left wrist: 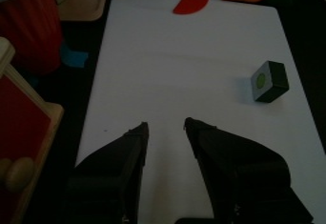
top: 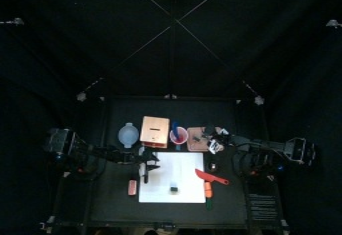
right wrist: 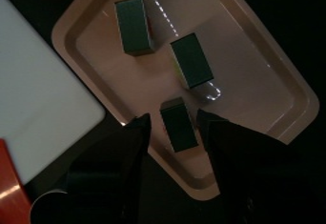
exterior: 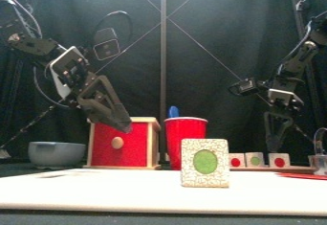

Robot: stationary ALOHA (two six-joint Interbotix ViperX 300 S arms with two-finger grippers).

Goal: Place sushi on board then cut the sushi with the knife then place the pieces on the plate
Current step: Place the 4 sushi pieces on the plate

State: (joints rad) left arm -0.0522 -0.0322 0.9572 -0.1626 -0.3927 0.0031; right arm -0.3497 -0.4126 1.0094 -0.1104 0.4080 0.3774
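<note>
Three sushi pieces [right wrist: 133, 23] lie on the pink tray [right wrist: 254, 75], far right, under our spread right tool [right wrist: 174, 131]. The last sushi piece [left wrist: 268, 81] stands on the white cutting board [left wrist: 178, 66], near our spread left tool [left wrist: 166, 125]. Next we should pinch it and carry it over.

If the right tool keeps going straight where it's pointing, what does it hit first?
Most likely the dark green sushi block lying between the right tool's open jaws, on the flat pink tray; depth is unclear.
</note>
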